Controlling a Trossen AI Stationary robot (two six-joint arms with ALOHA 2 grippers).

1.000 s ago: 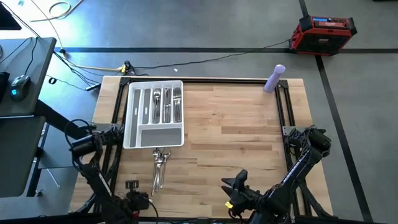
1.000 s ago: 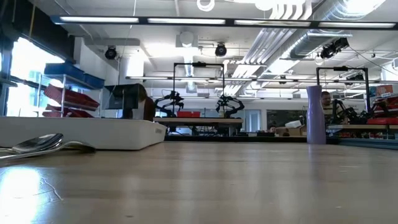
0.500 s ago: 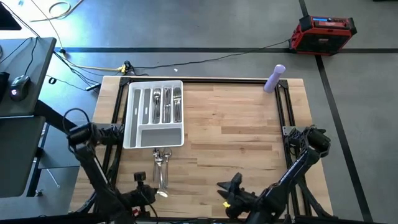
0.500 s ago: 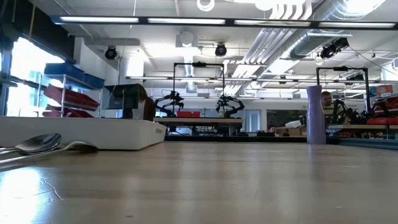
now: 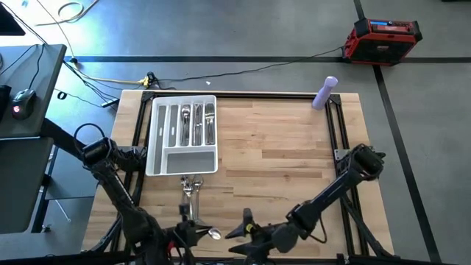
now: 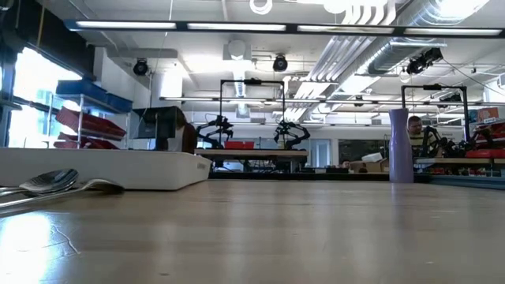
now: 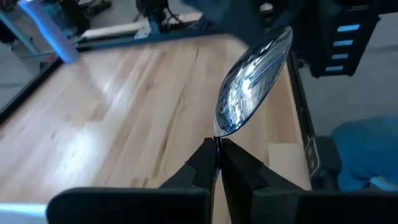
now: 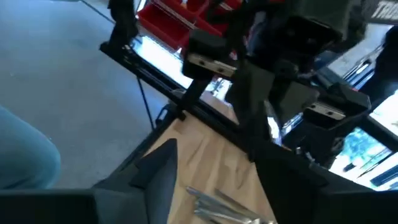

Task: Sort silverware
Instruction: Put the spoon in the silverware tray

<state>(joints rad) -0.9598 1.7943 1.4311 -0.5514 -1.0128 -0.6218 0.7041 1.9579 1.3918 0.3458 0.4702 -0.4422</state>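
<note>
**Item 1, spoon (image 7: 252, 81).** Clamped at its neck, just below the bowl, in the left gripper (image 7: 217, 152), bowl pointing away and clear of the wood. From above it sits at the table's 7 o'clock edge, at 5 o'clock of the loose pile. A second ago I had this gripper further out towards 8 o'clock with nothing showing in it. Now it has swung inward with the spoon aloft. I read that as a finished pick, with placing next.

**Item 2, loose pile (image 5: 191, 190).** Unsorted pieces lie on the bare wood just at 6 o'clock of the tray. The pile looks shorter than it did a second ago, and several pieces remain. The table-level camera shows a spoon (image 6: 49, 181) resting there.

**Item 3, sorted pieces (image 5: 199, 124).** They lie in the tray's narrow lengthwise slots, unchanged.

**Item 4, tray (image 5: 156, 140).** White and divided, at the table's 10 o'clock. Its wide cross slot, nearest the pile, looks empty.

**Item 5, right gripper (image 5: 243, 228).** Fingers spread, holding nothing. It has slid from about 5 o'clock to 6 o'clock of the table and now faces the left gripper closely. I judge a handover possible. If not, it crowds the carry path.

**Item 6, purple bottle (image 5: 324, 93).** Upright at the table's 1 o'clock, well apart from everything and not involved.
</note>
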